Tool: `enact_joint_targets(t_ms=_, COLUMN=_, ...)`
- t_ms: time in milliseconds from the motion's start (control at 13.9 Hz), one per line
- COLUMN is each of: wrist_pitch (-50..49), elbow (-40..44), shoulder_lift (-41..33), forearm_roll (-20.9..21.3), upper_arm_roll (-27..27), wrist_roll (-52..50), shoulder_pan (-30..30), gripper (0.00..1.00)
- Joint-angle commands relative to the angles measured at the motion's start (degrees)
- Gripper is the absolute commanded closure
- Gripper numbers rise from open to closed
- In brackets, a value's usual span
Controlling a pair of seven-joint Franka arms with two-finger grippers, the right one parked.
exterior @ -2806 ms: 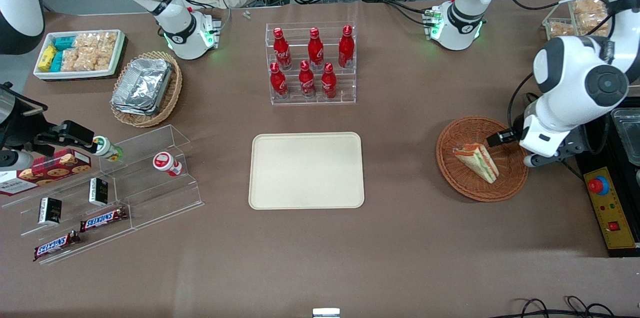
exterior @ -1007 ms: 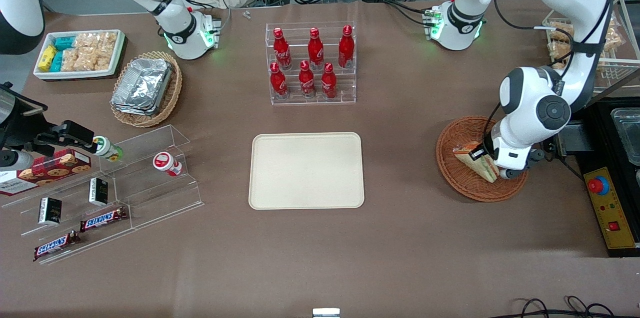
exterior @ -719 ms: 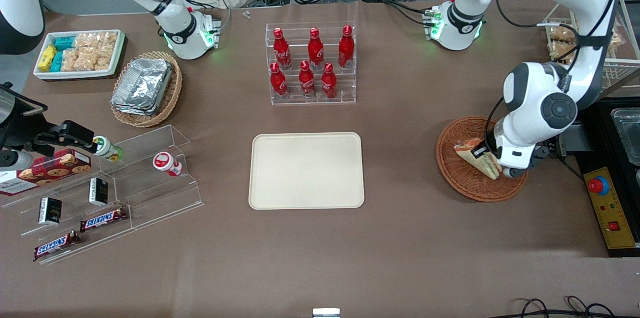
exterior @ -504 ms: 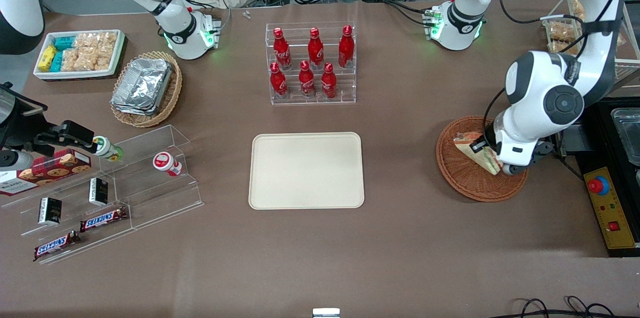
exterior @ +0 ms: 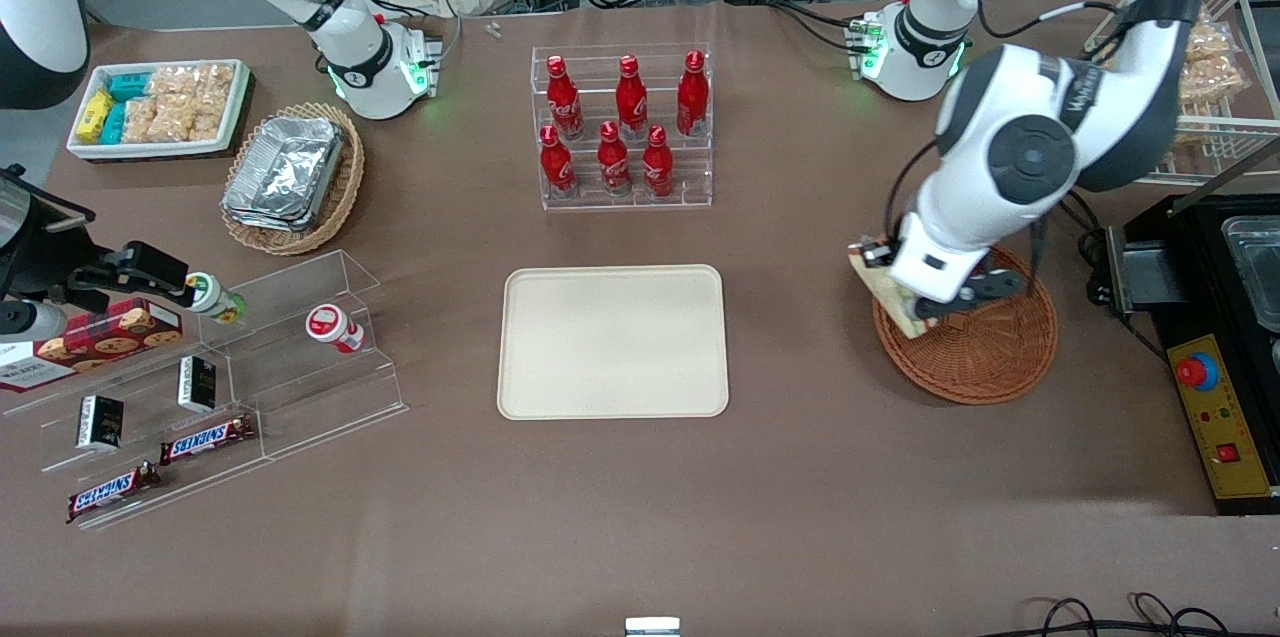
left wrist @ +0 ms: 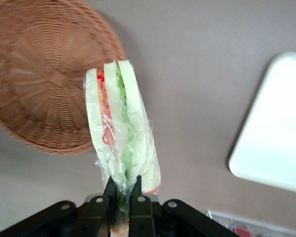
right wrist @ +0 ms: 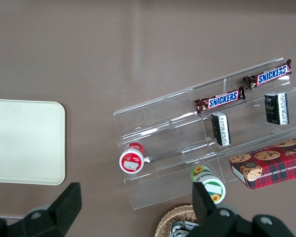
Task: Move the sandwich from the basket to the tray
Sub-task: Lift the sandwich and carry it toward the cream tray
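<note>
My left gripper [left wrist: 122, 188] is shut on the sandwich [left wrist: 121, 126], a plastic-wrapped wedge of white bread with green, orange and red filling. It hangs in the air above the rim of the reddish-brown wicker basket [left wrist: 37, 81], at the side nearest the tray. In the front view the sandwich [exterior: 885, 295] shows just under the arm's wrist, and the gripper [exterior: 915, 307] is mostly hidden by the arm. The basket [exterior: 985, 357] holds nothing that I can see. The cream tray [exterior: 613, 341] lies flat at the table's middle, a stretch of bare table between it and the basket, and the tray [left wrist: 276, 128] shows in the wrist view too.
A clear rack of red bottles [exterior: 622, 127] stands farther from the camera than the tray. Toward the parked arm's end are a tan basket of foil containers [exterior: 290, 177], a white snack bin [exterior: 158, 107] and a clear stepped shelf [exterior: 230, 377]. A black box with a red button [exterior: 1215, 407] flanks the basket.
The gripper closed on the sandwich in the basket, lifted it out and carried it toward the tray; it now hangs over the basket's rim.
</note>
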Motion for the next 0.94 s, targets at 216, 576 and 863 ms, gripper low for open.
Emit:
enact_joint_targets(t_ms=216, wrist_pitch=-1.42, elbow=9.28, shoulder_lift=7.75, forearm_roll=2.18, upper_arm_roll=-4.04, wrist_roll=1.84, shoulder_pan=-5.86, gripper=1.00)
enact_joint_targets(t_ms=576, wrist_pitch=-1.07, elbow=19.64, shoulder_lift=21.88, forearm_roll=5.45, upper_arm_roll=-4.04, wrist_roll=1.76, shoulder_pan=-13.24, gripper=1.00)
enact_joint_targets(t_ms=863, wrist_pitch=4.72, elbow=19.66, shoulder_lift=26.29, forearm_roll=11.50, upper_arm_roll=-3.78, wrist_roll=0.18, shoulder_pan=-18.08, gripper=1.00)
